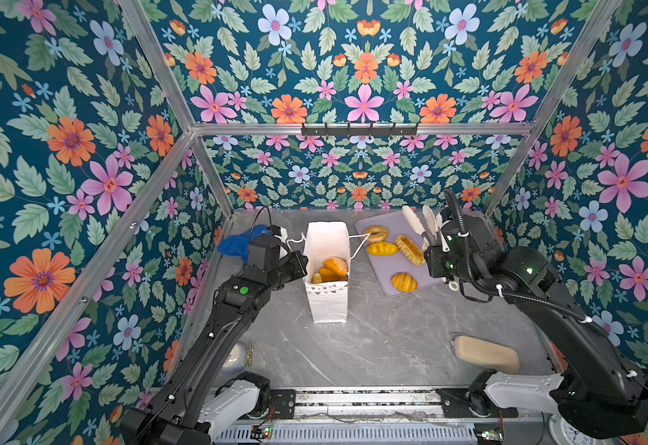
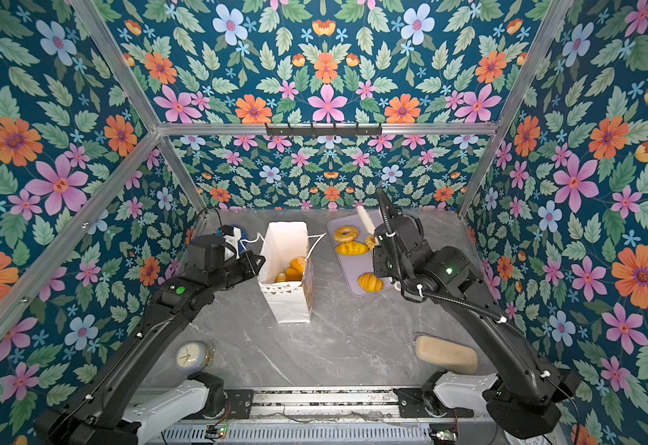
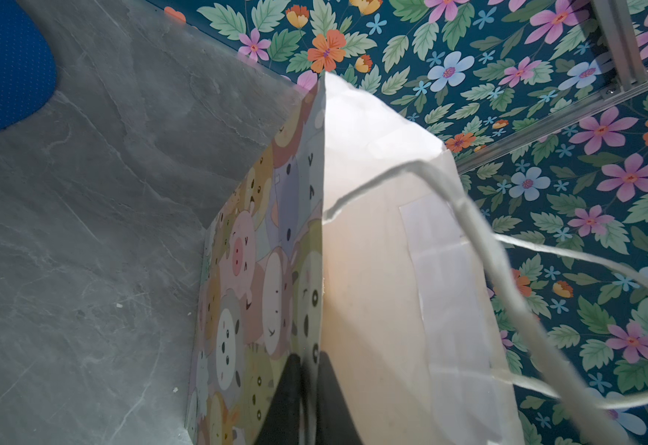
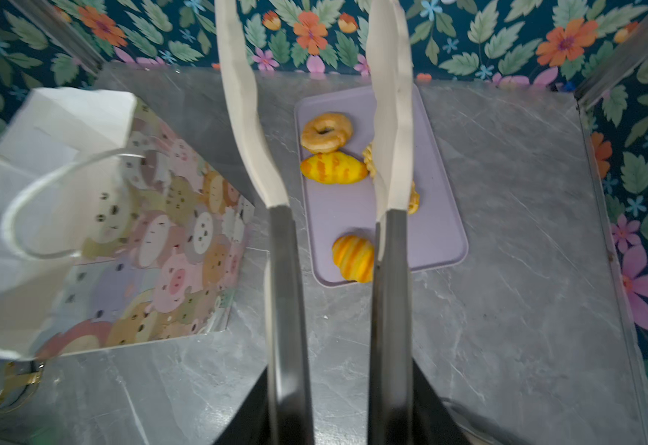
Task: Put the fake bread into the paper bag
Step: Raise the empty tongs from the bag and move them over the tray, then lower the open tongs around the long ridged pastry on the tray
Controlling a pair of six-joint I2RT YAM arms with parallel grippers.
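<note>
**Fake bread (image 1: 382,248) transfer: hazards**

Four pieces lay on the tray (image 1: 372,271). Others sat inside the paper bag (image 1: 326,304), which stood upright on the desk (image 1: 372,346). Left jaws pinched the bag's rim. Right jaws held spread, empty tongs over the tray. The ring bagel (image 4: 326,131) touched a striped bun (image 4: 332,167), so a grasp could drag both. The cord handle (image 4: 8,225) on the tray side could snag a carried piece.

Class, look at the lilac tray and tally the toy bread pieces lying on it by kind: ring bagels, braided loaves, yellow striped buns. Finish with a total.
Ring bagel: 1
Braided long loaf: 1
Yellow striped buns: 2
Total on the lilac tray: 4
</note>
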